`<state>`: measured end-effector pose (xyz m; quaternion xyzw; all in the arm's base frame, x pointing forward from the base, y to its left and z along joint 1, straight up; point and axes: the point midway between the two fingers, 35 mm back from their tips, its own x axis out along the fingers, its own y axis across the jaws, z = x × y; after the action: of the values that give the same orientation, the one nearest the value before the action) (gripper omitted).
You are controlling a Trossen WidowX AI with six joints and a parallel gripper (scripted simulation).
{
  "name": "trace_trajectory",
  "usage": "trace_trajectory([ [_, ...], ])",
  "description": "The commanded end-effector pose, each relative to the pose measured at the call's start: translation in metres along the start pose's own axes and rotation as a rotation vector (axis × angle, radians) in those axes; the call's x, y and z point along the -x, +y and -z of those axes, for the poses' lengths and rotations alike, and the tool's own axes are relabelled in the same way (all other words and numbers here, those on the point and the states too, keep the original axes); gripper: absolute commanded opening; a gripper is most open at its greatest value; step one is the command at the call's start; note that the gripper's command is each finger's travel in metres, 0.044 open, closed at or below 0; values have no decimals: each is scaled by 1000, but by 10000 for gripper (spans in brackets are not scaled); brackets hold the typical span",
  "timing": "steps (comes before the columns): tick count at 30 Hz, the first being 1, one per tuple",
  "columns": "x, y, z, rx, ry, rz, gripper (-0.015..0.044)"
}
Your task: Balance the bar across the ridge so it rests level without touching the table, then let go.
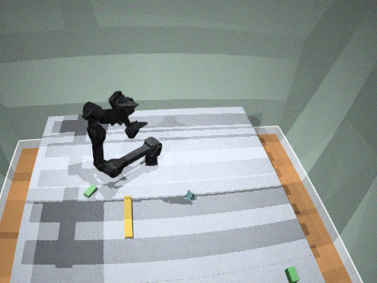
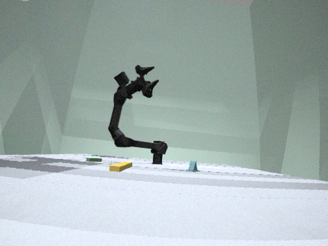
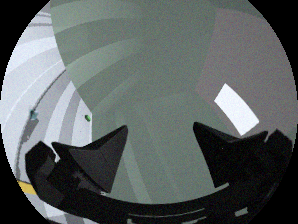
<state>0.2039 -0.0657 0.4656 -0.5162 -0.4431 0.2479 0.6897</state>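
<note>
A yellow bar lies flat on the table; a bit of it shows at the lower left edge in the wrist view. A small teal ridge stands on the table, to the right of the bar in the top and exterior views and apart from it. My gripper is open and empty, raised high above the table, with its fingers wide apart. It touches neither the bar nor the ridge.
A green block lies left of the bar. Another green block is at the near right in the top view; a small green block shows in the wrist view. An orange border with a white rim runs beside the white table top.
</note>
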Motion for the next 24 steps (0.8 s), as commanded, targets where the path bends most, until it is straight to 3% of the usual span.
trace_trajectory([
  [1,0,0,-1,1,-2,2,374],
  [4,-3,-6,-12,8,-34,26,315],
  [24,-15,-32,-100,102,-6,-17,315],
])
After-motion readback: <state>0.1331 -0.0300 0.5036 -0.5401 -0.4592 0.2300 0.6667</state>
